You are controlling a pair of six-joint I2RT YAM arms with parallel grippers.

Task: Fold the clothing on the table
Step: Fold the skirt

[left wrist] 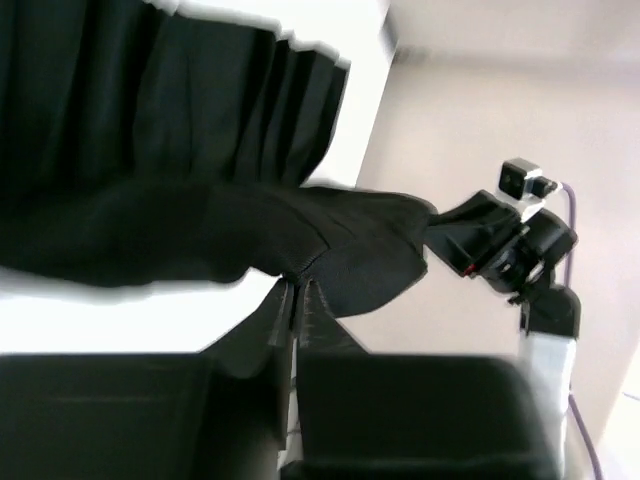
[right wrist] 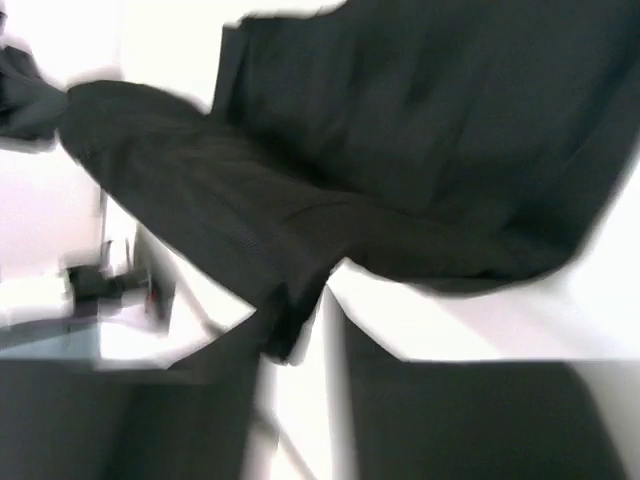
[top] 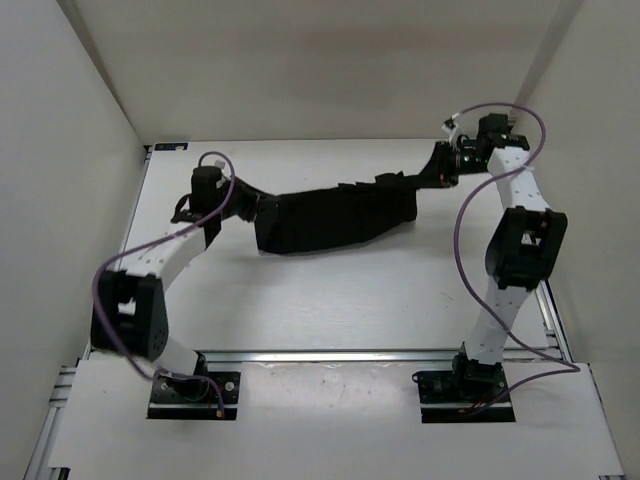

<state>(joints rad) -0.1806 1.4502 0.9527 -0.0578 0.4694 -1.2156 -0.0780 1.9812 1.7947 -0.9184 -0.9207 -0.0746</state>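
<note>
The black clothing [top: 335, 215] hangs stretched in a band between the two grippers over the white table [top: 330, 300], its middle sagging onto the tabletop. At its left end my left gripper [top: 245, 205] is shut on the fabric; the left wrist view shows the cloth [left wrist: 180, 230] pinched between the closed tips of the gripper [left wrist: 298, 285]. At the right end sits my right gripper [top: 432, 172]. In the blurred right wrist view its jaws [right wrist: 310, 300] stand apart with a white gap, and an end of the clothing [right wrist: 400, 150] lies against the left finger [right wrist: 240, 340].
White walls close in the table on the left, back and right. A metal rail [top: 330, 355] runs across the table between the arm bases and the clothing. Purple cables loop off both arms. The right arm [left wrist: 510, 245] shows across in the left wrist view.
</note>
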